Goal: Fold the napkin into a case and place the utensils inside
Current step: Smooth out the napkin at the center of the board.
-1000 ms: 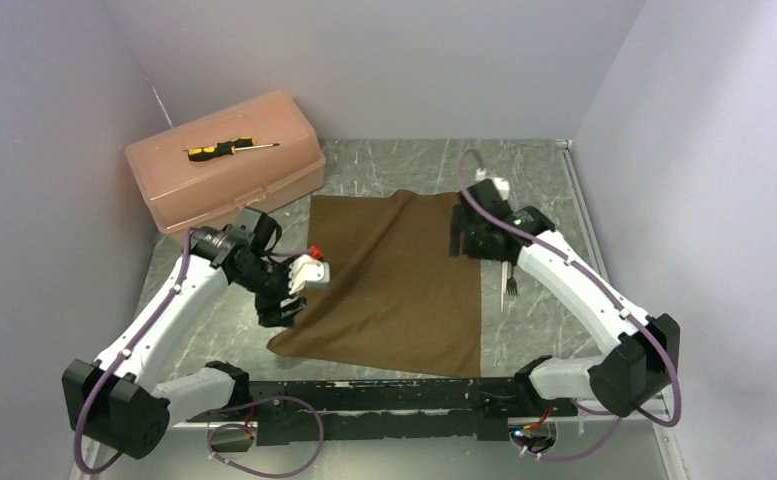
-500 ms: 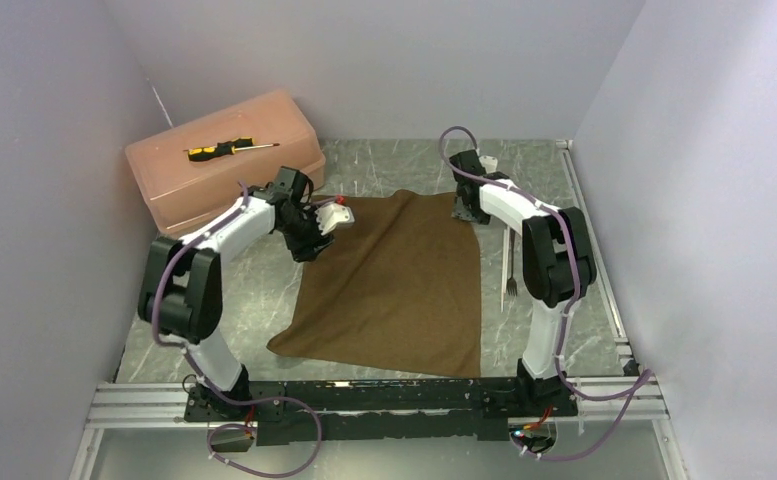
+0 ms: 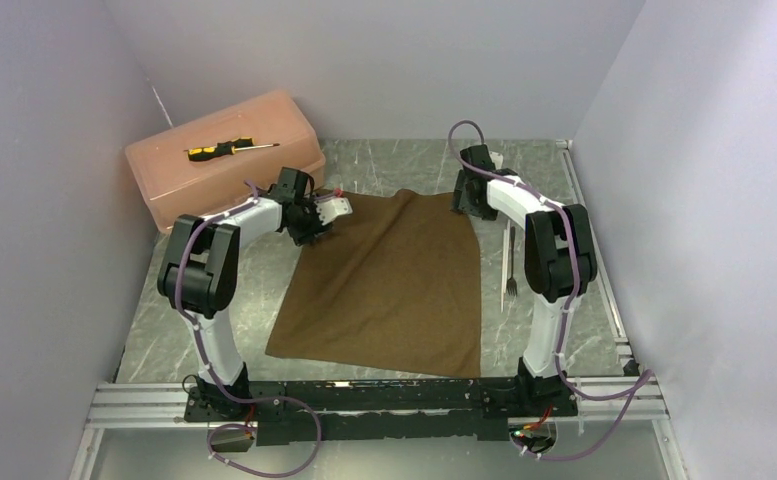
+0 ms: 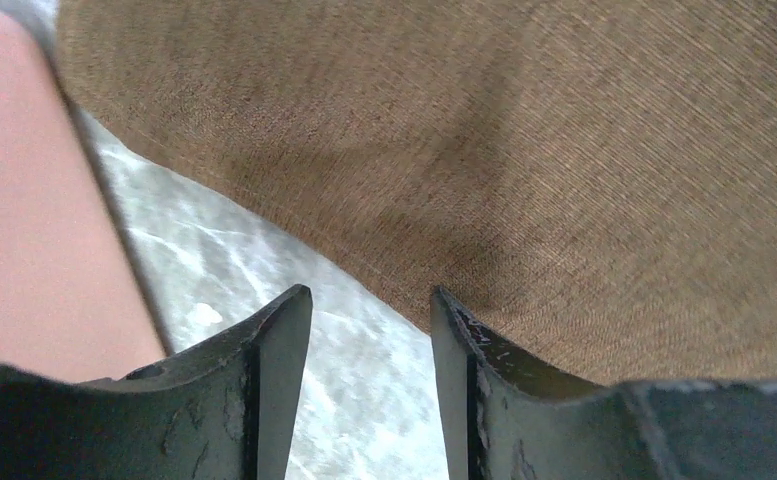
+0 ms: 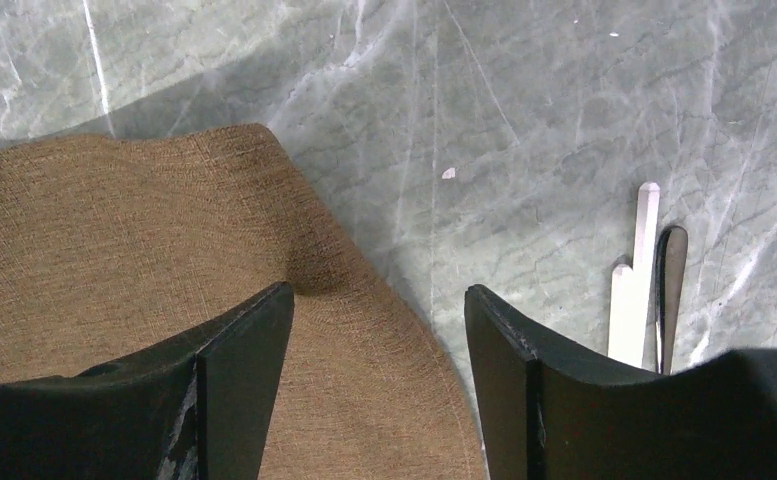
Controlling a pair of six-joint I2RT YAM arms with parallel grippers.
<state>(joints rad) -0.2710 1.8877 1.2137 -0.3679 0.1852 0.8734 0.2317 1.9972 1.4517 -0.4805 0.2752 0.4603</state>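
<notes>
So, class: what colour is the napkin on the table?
Plain dark brown napkin; its weave shows best in the left wrist view.

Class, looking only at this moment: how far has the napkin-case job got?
Nothing is folded: the napkin lies flat on the table. In hand: the left gripper and right gripper, both open, sit at its far corners. Left: grasp, fold the case, insert the utensils lying right of the cloth.

Even, soft overhead light; top view sharp, no glare. Grey marbled counter (image 3: 394, 165) has only faint shadows under arms. Left wrist view: plain dark brown soft cloth napkin (image 4: 524, 150) slightly blurred w/ a dark shadow patch near centre. Right wrist view crisp, shadow band at top.
</notes>
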